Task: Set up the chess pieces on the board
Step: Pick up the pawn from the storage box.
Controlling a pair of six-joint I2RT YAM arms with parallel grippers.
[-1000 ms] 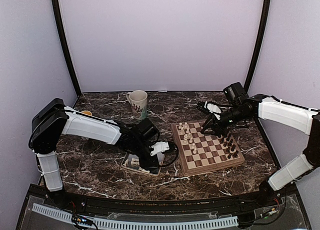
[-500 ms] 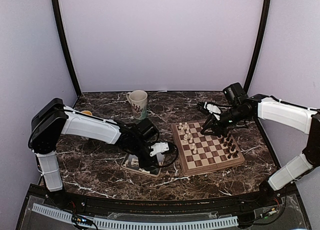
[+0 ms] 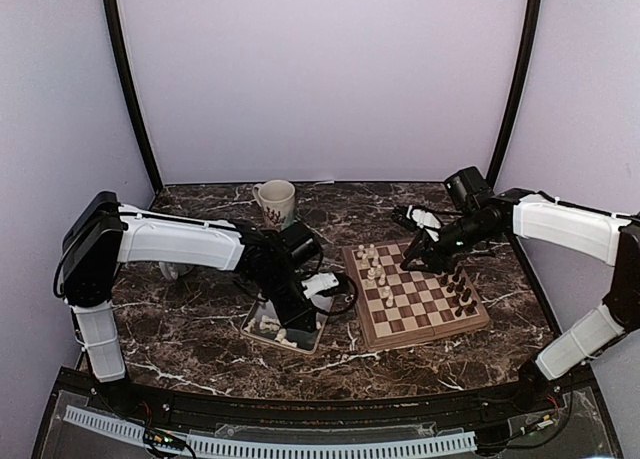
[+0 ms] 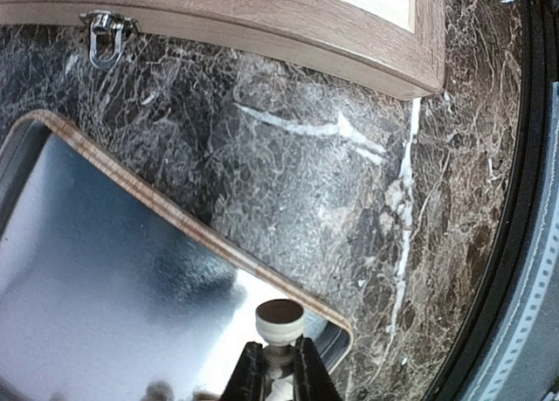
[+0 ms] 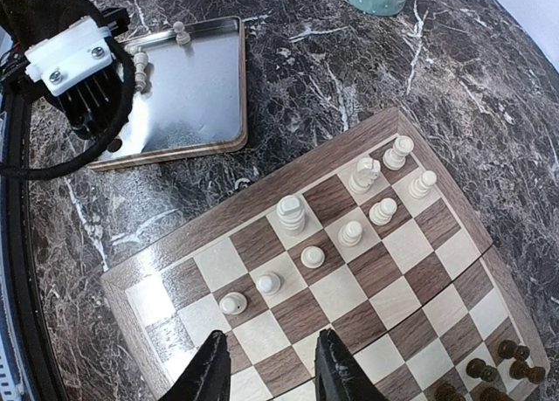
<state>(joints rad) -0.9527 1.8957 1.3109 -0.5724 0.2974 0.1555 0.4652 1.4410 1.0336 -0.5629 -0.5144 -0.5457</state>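
Evidently the left gripper (image 4: 279,370) is clamping a cream chess piece (image 4: 279,321) over the tray (image 4: 105,270), while over the board (image 5: 342,292) the right gripper (image 5: 272,366) is hovering with jaws apart.

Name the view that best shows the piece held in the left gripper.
Left wrist: the cream chess piece shows close up, pinched in the left gripper over the tray. The top view shows the gripper over the tray, but the piece is too small to tell. In the right wrist view the gripper hides it.
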